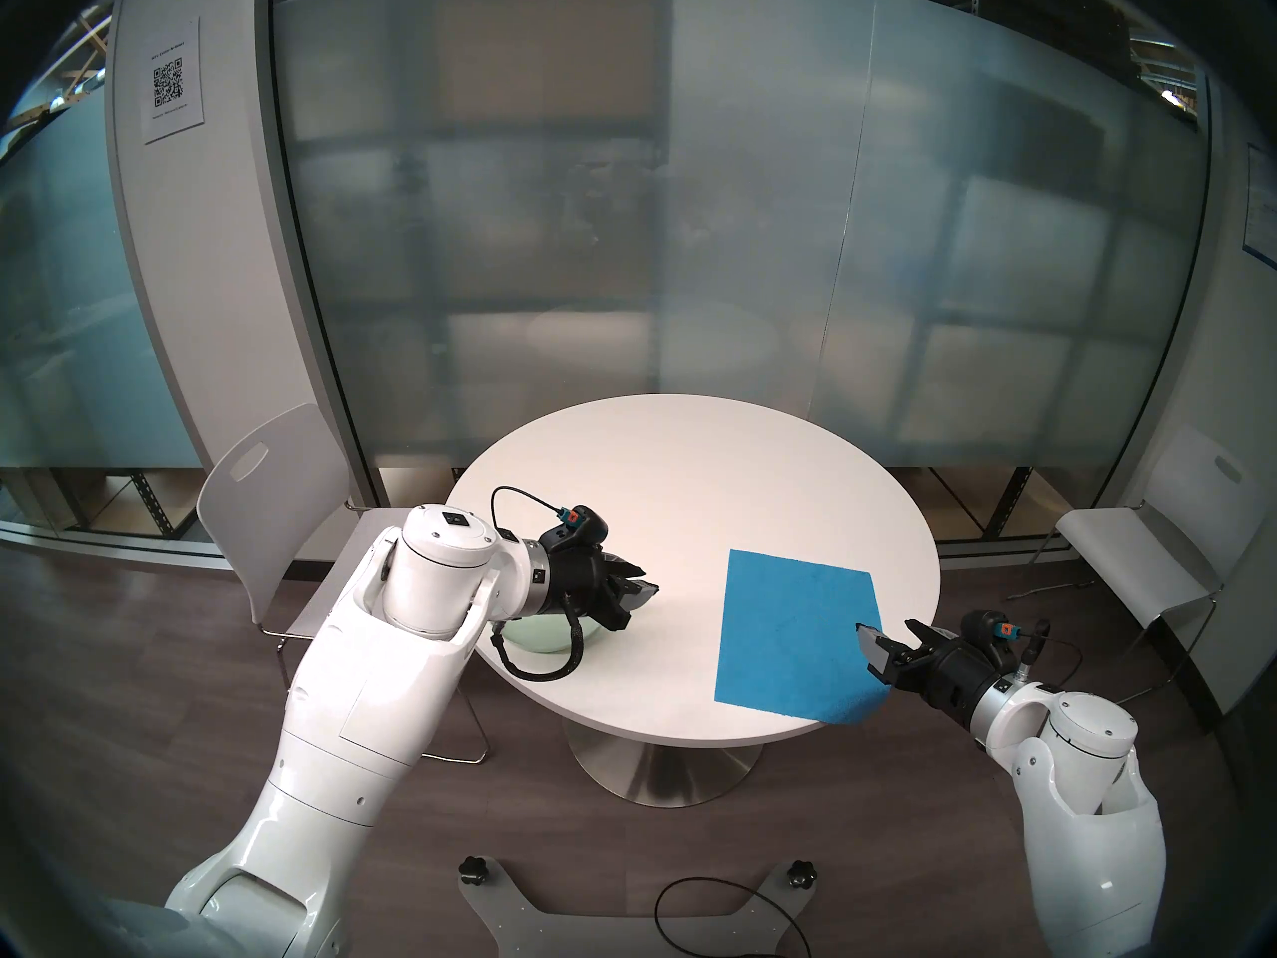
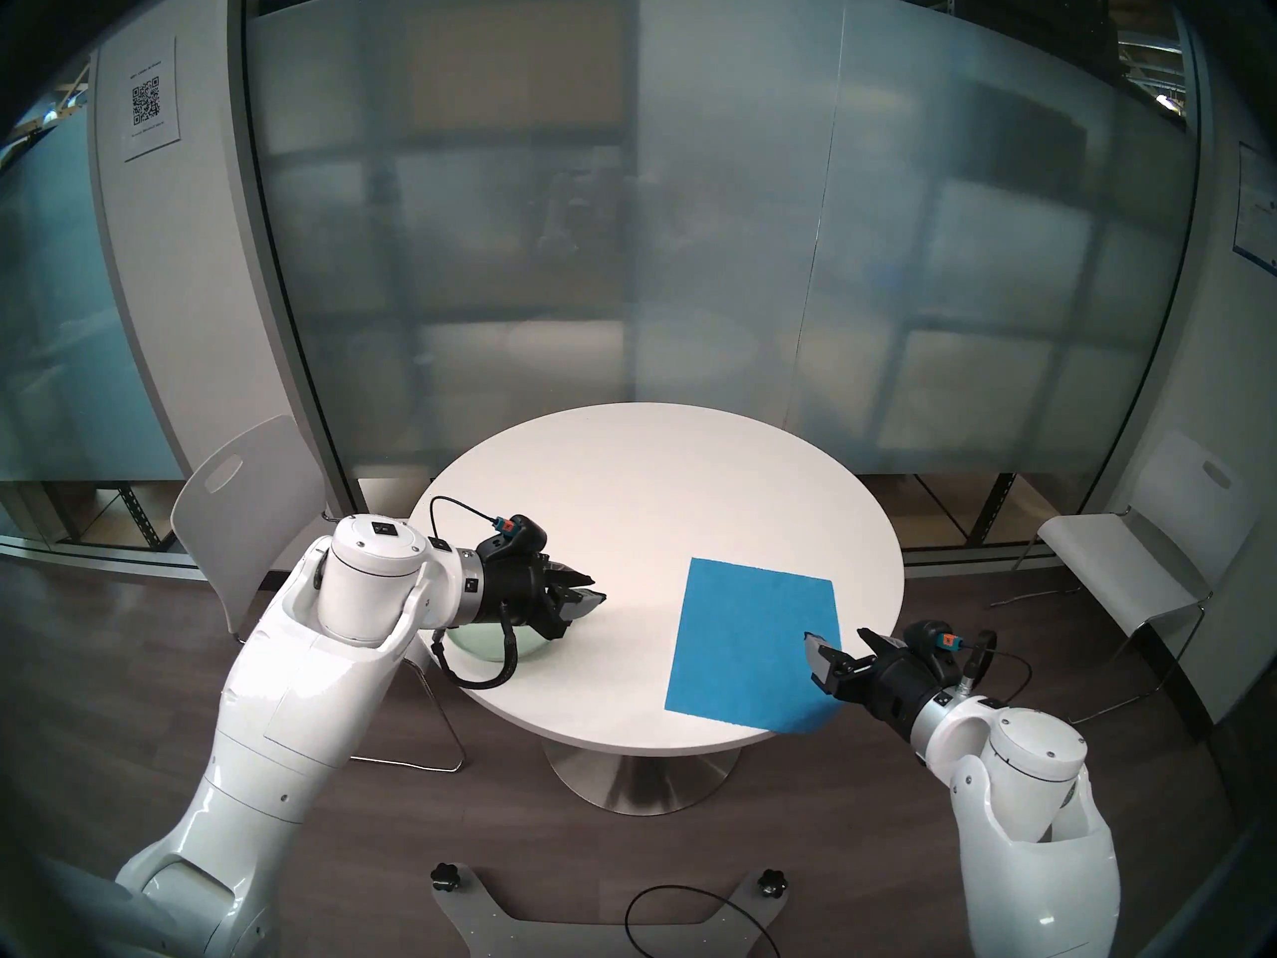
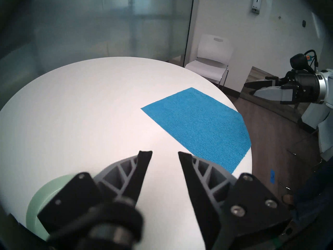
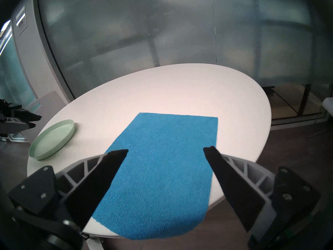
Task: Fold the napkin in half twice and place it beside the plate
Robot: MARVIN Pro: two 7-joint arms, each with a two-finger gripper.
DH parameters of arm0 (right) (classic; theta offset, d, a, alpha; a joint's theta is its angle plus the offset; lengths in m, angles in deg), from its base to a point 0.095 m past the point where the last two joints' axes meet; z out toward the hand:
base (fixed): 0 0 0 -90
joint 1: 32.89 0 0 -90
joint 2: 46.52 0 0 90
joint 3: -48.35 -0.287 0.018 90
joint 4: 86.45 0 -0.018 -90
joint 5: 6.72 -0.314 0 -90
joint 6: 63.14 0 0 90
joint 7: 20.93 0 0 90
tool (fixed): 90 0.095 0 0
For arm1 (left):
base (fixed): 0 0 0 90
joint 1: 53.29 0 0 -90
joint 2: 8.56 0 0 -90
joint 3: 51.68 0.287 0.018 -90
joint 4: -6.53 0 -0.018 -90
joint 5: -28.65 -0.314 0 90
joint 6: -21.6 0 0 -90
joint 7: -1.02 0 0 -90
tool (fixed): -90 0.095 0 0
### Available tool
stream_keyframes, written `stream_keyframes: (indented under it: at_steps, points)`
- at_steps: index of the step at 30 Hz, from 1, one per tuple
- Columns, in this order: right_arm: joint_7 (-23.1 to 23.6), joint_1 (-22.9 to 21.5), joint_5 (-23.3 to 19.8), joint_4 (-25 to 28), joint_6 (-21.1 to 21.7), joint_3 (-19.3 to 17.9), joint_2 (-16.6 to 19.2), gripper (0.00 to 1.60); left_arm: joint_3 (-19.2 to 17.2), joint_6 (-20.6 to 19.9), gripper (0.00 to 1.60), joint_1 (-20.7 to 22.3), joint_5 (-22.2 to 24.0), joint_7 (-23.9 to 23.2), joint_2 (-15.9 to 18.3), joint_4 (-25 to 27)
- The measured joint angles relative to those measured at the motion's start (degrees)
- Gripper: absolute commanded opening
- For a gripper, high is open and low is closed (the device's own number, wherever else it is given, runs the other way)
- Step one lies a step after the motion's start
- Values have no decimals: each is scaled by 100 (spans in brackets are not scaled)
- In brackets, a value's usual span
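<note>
Head stereo left: the napkin (image 1: pixel 795 635) lies flat on the right part of the round tabletop (image 1: pixel 691 466), its near right corner drooping over the tabletop's edge. It shows as a single rectangle; whether it is one layer or already doubled I cannot tell from here. The plate (image 1: pixel 542 637) sits near the tabletop's left front edge, mostly hidden under the left gripper (image 1: pixel 639 587), well apart from the napkin. The right gripper (image 1: pixel 888 642) hangs over the napkin's right edge, jaws spread, holding nothing.

Head stereo right: same layout. Napkin (image 2: pixel 753 642) flat, corner overhanging; plate (image 2: pixel 484 642) peeking out below the left gripper (image 2: pixel 587 590); right gripper (image 2: pixel 839 649) above the napkin's right edge.

Left wrist: left gripper (image 3: pixel 164 154) has its jaws parted and empty, above bare tabletop between plate (image 3: pixel 36 199) and napkin (image 3: pixel 198 127). No cloth between them.

Right wrist: right gripper (image 4: pixel 165 150) jaws wide apart, napkin (image 4: pixel 162 163) seen between them but lying on the tabletop, not pinched. Plate (image 4: pixel 52 138) stands clear to the napkin's left.

Judgement: the napkin looks longer than wide here, so a first fold may be done, but no fold line is plain. At least one fold remains, and the placing beside the plate is not done.
</note>
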Motion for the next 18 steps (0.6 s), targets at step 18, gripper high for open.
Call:
stream_keyframes:
  at_steps: [18]
  points:
    - [-2,111,-42,111,-42,-114,-115,160,812,256,90,158,-359,217,-344,-646]
